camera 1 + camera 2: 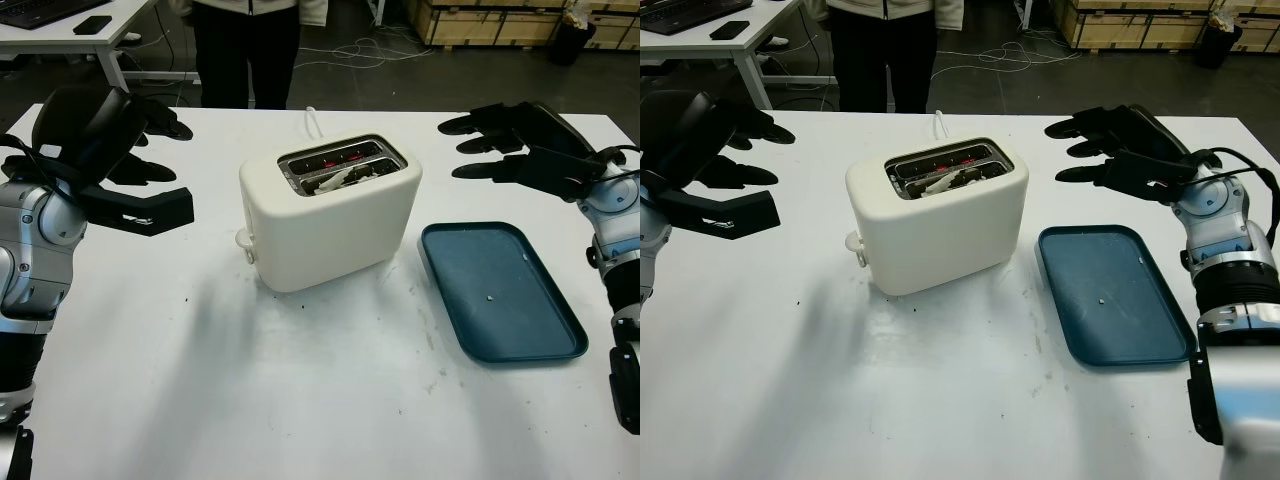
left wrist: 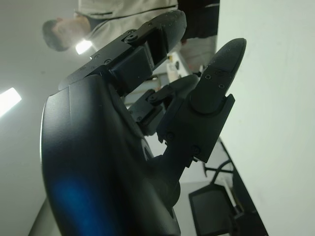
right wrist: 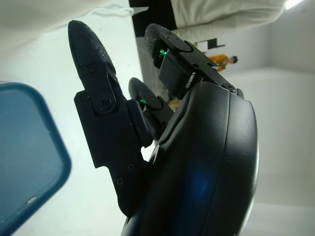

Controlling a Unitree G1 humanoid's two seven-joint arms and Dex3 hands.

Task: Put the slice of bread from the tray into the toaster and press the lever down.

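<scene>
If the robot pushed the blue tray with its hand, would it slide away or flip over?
The blue tray would probably slide: it lies flat and low on the smooth white table, with nothing on it but a crumb. It looks thin, so likely light. A push down on its raised rim might tilt it a little, but a flip seems unlikely.

Toaster (image 1: 330, 215) mid-table (image 1: 300, 400), tray (image 1: 500, 290) just to its right, person (image 1: 247, 50) standing behind the table

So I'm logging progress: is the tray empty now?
Empty. The blue tray holds only a crumb, and the bread sits in the toaster slot.
</scene>
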